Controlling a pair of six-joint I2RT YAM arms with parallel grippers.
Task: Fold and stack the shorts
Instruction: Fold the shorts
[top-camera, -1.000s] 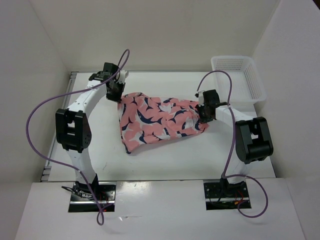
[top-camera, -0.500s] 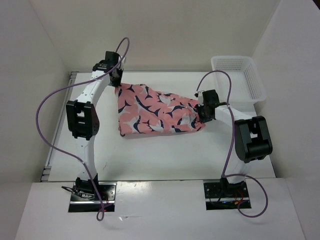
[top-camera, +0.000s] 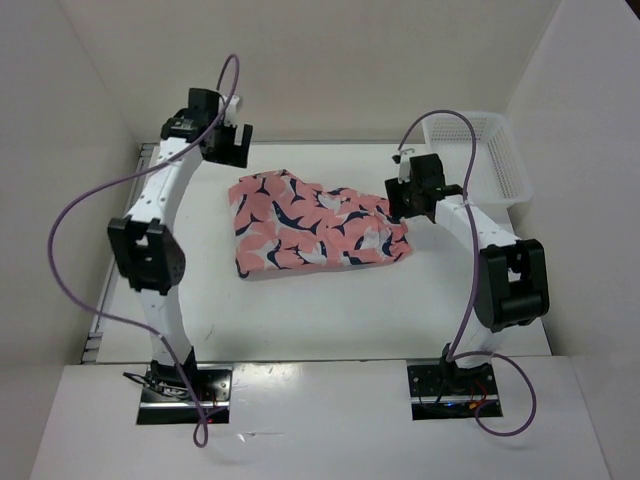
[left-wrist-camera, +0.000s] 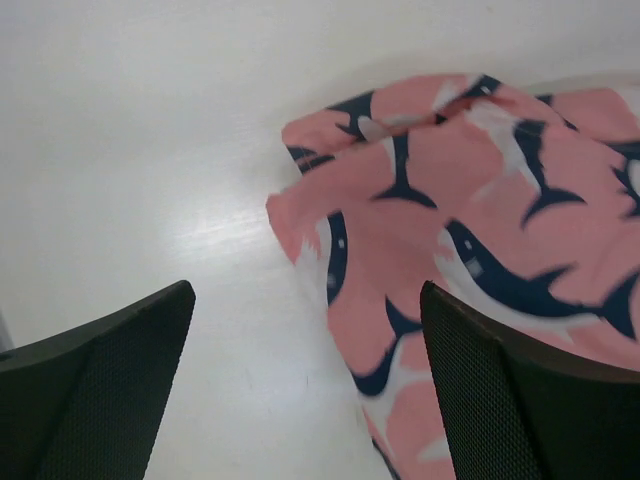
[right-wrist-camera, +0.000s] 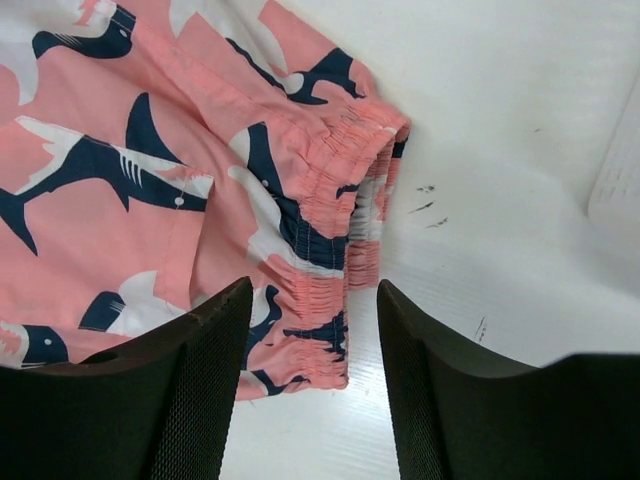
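The shorts (top-camera: 315, 225), salmon-pink with navy and white shark shapes, lie flattened in a folded rectangle in the middle of the table. My left gripper (top-camera: 234, 147) hovers open above and just beyond their far-left corner. In the left wrist view that corner of the shorts (left-wrist-camera: 470, 200) lies below, with nothing between my left gripper's (left-wrist-camera: 305, 390) black fingers (left-wrist-camera: 100, 400). My right gripper (top-camera: 403, 203) hangs open over the shorts' right edge. The right wrist view shows the gathered elastic waistband (right-wrist-camera: 320, 220) lying free beneath my right gripper (right-wrist-camera: 315, 385).
A white mesh basket (top-camera: 480, 155) stands at the far right corner of the table. White walls close in the table on the left, back and right. Purple cables loop from both arms.
Both grippers have opened and let go of the shorts, which dropped flat on the table. The left gripper rose and moved toward the back wall; the right one lifted slightly.
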